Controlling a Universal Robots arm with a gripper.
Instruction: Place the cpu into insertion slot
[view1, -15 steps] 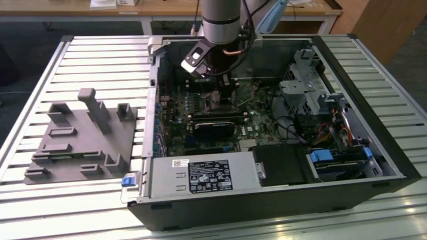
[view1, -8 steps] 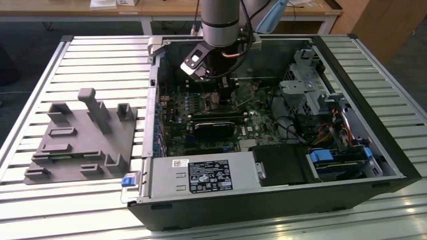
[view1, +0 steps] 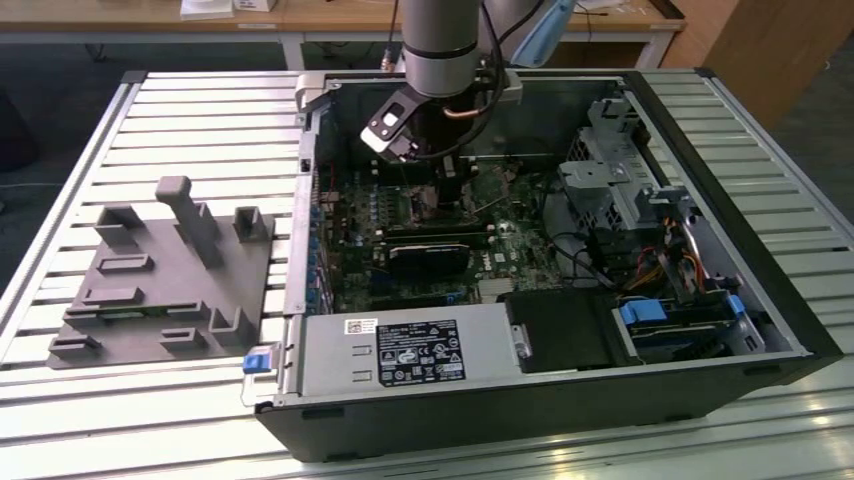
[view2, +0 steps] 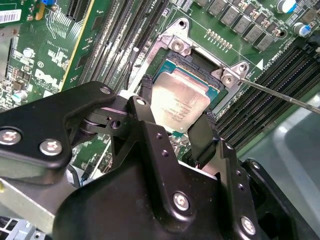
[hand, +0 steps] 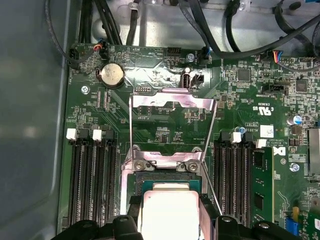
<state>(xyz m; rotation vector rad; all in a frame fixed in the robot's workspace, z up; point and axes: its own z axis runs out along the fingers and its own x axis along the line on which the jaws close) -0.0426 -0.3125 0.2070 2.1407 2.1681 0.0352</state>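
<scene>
The cpu (view2: 182, 107) is a small square chip with a silver-grey top, also seen in the first wrist view (hand: 170, 220). My gripper (view2: 178, 100) is shut on it, one black finger (view2: 146, 87) against one edge and another against the opposite edge. The chip lies level over the insertion slot (view2: 200, 62), inside its silver frame (hand: 167, 164); I cannot tell whether it rests on the contacts. In the exterior view my gripper (view1: 451, 195) reaches down into the open computer case (view1: 747, 260), over the green board.
The socket's hinged metal plate (hand: 172, 100) is folded open and its thin wire lever (view2: 280, 95) stands free. Long black memory slots (hand: 95, 180) flank the socket on both sides. A grey fixture (view1: 160, 280) sits on the slatted table at the exterior view's left.
</scene>
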